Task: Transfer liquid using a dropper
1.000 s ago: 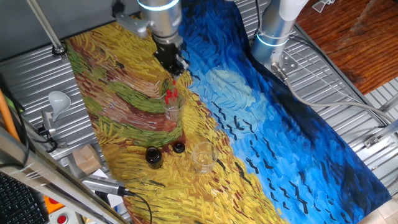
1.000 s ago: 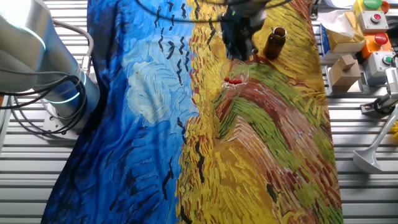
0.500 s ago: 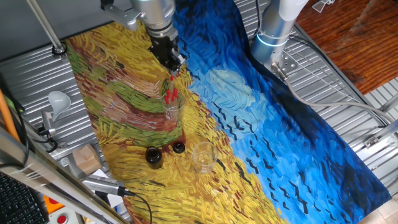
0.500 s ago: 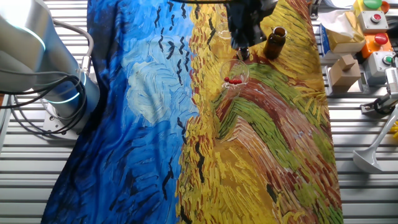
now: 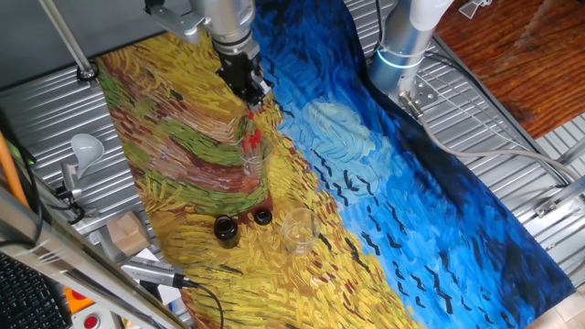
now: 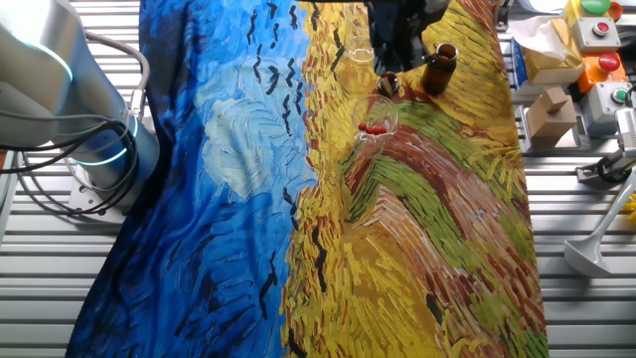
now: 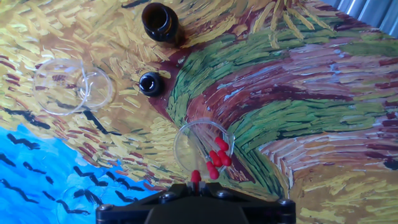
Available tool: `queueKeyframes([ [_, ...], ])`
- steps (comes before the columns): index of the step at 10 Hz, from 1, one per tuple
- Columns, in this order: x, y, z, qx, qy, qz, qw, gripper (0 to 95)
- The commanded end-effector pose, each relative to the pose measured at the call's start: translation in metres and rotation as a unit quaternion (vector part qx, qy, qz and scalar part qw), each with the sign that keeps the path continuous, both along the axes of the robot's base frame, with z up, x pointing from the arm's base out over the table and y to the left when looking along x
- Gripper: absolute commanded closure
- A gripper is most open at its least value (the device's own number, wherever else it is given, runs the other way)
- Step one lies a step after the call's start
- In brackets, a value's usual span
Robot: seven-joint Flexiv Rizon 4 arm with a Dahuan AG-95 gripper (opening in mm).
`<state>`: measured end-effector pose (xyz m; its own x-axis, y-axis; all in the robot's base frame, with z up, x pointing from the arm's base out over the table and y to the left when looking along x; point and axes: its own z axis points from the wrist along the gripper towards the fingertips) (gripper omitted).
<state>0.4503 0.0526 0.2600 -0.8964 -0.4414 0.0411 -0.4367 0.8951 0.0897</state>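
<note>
The gripper point(image 5: 251, 94) hangs above a clear glass point(image 7: 203, 148) standing mid-cloth, well in from the tabletop's edges, where several droppers point(image 7: 217, 157) lean together. One red bulb point(image 7: 196, 177) peeks at its fingertips; whether they are closed on it I cannot tell. These look light, fragile-stemmed and squashy-topped, so pinch the bulb's neck gently.

The arm reaches down over the table, wrist tilted, its black hand point(image 5: 255, 94) hanging above the droppers with their red bulbs.
</note>
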Motion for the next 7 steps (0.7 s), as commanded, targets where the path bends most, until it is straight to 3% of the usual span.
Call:
queueKeyframes([
  [1,0.0014,0.0003,-0.0002,-0.001,0.000,0.001,1.0000,95.0],
  [7,0.0014,0.0003,-0.0002,0.001,0.006,0.009,0.9999,95.0],
])
